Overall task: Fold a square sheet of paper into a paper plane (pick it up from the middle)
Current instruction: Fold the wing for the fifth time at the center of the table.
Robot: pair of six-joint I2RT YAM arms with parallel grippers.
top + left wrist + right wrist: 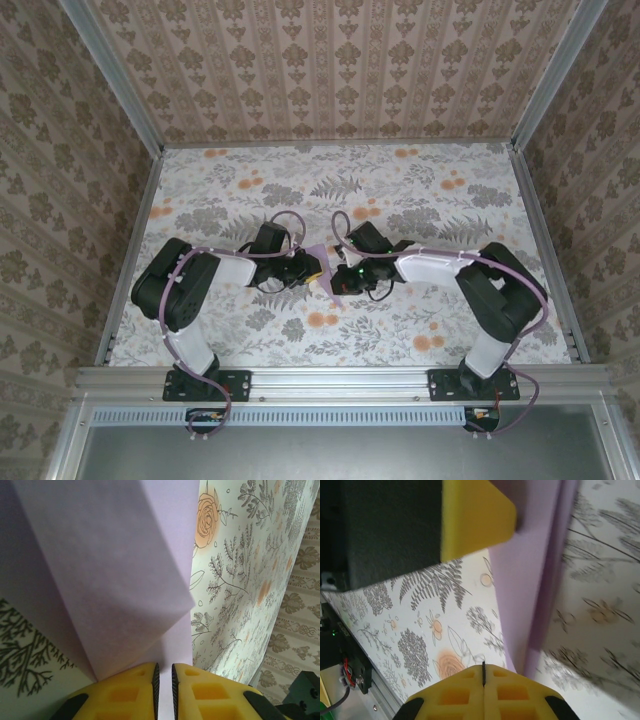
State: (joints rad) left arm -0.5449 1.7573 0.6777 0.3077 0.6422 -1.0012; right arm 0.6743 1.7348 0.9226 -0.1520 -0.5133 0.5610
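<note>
The purple sheet (322,262) is held over mid-table, one fold seemingly in, the left claw (163,680) slightly open at it. The right claw (483,672) is pressed together at its edge. Nose and wings are yet to be formed.

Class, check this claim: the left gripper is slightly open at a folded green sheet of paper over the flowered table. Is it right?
Not quite. The sheet of paper is lavender-purple, not green, as the left wrist view shows. The rest stands: the left gripper is slightly open at the folded sheet over the flowered table.
</note>
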